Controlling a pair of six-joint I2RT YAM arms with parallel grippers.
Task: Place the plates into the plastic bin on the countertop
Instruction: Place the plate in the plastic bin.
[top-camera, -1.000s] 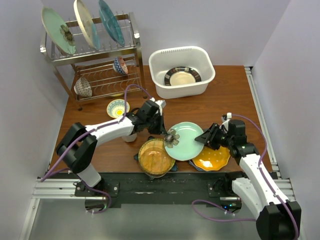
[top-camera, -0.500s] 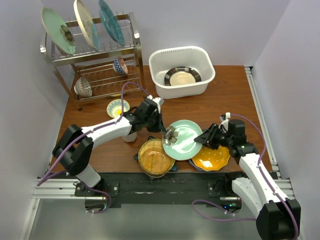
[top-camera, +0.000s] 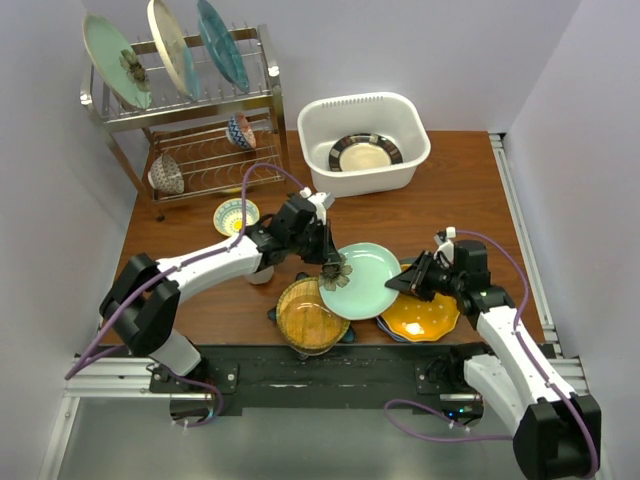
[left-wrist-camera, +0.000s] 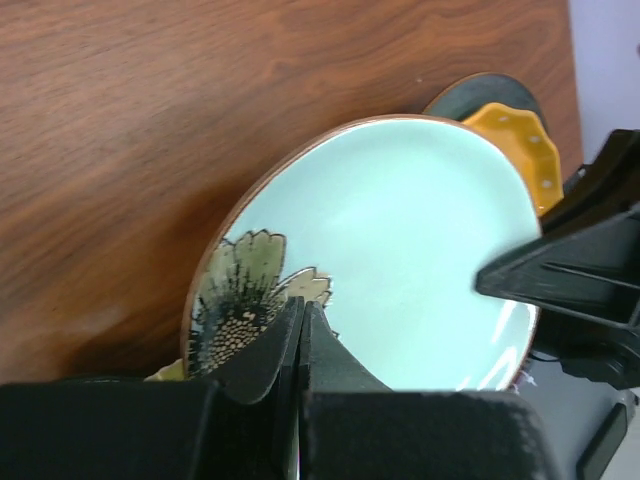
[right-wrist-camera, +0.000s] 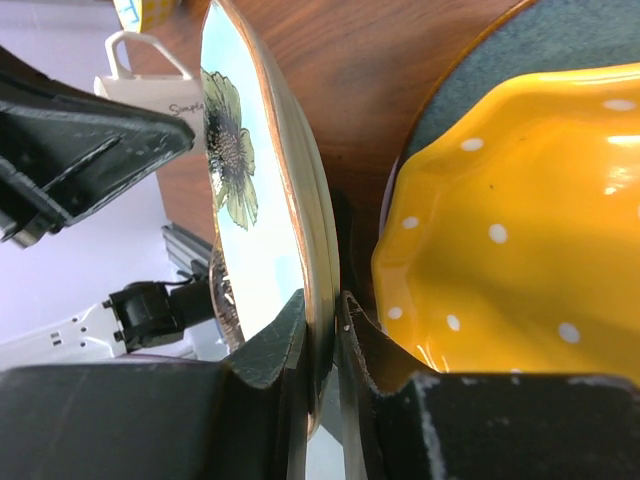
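1. Countertop wood open between mint plate and plastic bin at far centre; black front edge just near of the plate; walls at left and right sides.
2. Mint plate at near centre, overlapping amber plate at near left and orange dotted plate at near right; dark plate under the orange one.
3. Striped plate lying flat inside the bin; wire rack at far left, small bowl on the wood near it.
4. Left gripper pressed together just over the plate's face by the flower; right gripper pinching the opposite rim.
5. Flower end pointing left, held line running left to right, face up, somewhat tilted.
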